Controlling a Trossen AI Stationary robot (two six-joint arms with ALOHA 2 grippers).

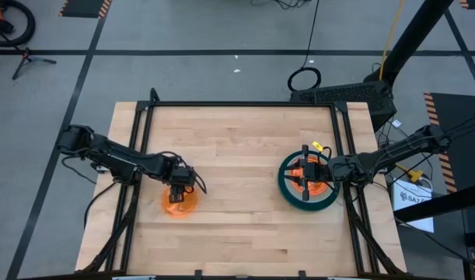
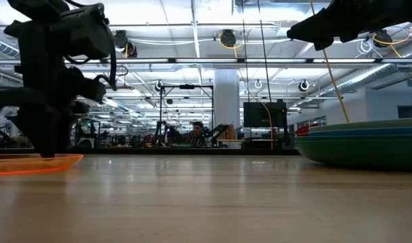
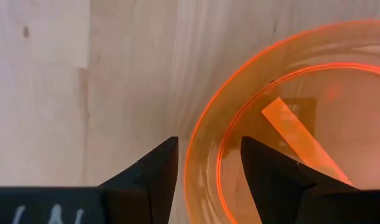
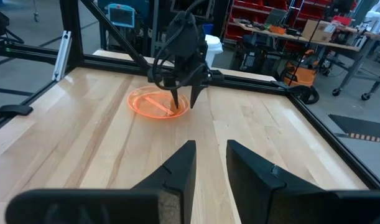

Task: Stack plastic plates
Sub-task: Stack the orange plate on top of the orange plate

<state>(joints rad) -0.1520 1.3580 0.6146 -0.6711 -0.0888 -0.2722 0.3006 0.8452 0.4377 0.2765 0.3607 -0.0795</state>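
Your left gripper [image 1: 178,192] is down at a small translucent orange plate [image 1: 179,201] that lies flat on the bench [image 1: 237,148], well apart from the stack of plates [image 1: 308,180]. In the left wrist view its jaws stand apart and straddle that plate's rim [image 3: 199,155], one finger outside the plate and one over its inside; you cannot tell whether either finger touches it.

Your right gripper [image 1: 305,173] hangs above the stack, clear of it in the low view, pointing across the bench toward the orange plate. Its jaws are apart with nothing between them.

The stack has a large dark green plate [image 2: 367,150] at the bottom, and orange shows on top from above.
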